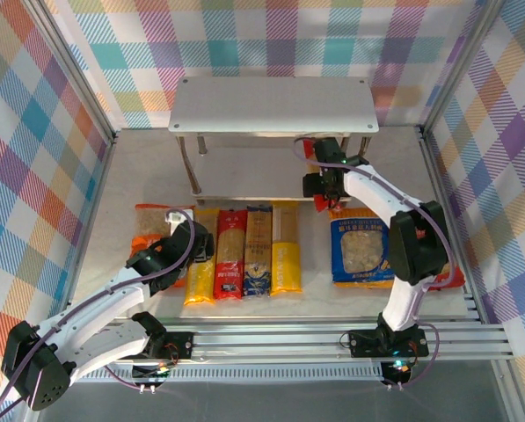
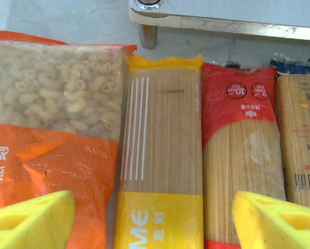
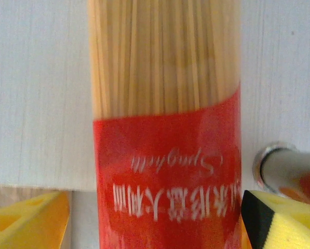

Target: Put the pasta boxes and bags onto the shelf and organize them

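**Right gripper** (image 3: 155,220): the jaws stand apart, with one yellow finger (image 3: 27,218) on either side of a red spaghetti pack (image 3: 165,129). The pack lies on the lower tier of the shelf (image 1: 275,105), beside a steel leg (image 3: 284,171). Your wrist view blurs the pack and cuts off both ends. From above, the right gripper hides most of it.

**Left gripper** (image 2: 155,223): the jaws are wide and grip nothing, over a yellow pack (image 2: 162,150) in front of the shelf.

Beside that pack you see an orange bag (image 2: 51,119), a second red pack (image 2: 240,145) and a tan pack (image 2: 300,145), the last cropped by the frame edge. A blue bag (image 1: 360,251) lies before the shelf's right end. The right arm covers most of a red bag (image 1: 458,280).
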Robot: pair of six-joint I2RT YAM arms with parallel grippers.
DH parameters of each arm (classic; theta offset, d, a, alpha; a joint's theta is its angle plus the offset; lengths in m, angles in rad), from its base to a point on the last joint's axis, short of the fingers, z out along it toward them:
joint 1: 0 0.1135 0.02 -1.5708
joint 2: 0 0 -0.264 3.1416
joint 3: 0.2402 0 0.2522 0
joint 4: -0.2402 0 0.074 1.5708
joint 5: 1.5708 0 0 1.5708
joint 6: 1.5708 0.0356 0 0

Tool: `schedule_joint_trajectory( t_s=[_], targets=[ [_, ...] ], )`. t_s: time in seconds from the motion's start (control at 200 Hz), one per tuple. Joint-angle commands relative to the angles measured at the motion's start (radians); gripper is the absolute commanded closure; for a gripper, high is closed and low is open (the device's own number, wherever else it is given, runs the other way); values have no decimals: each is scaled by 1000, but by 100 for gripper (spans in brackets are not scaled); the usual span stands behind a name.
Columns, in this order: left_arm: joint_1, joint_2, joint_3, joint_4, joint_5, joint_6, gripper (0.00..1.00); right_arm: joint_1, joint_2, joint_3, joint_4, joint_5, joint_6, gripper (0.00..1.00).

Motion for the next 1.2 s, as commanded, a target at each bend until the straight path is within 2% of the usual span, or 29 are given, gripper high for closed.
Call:
schedule_joint_trajectory(
  t_s=[0.0,0.305,0.495,0.77,1.01,1.195],
  targets=[
    [-38,10,-13,-40,0,-53,19,-8,-169,-26,42,0,3,13],
    [-122,82,-4,-114,5,-162,18,-2,-486,-234,25,-48,33,10],
    [-161,97,-31,-205,2,-282,17,15,-613,-315,-5,-91,59,10],
    [-160,13,-142,-171,79,-378,18,27,-637,-354,2,-131,86,10],
    [-161,34,-174,-115,139,-381,12,42,-633,-353,10,-137,94,10],
    [-161,70,-176,-65,181,-368,12,46,-642,-356,11,-134,97,10]
  ],
)
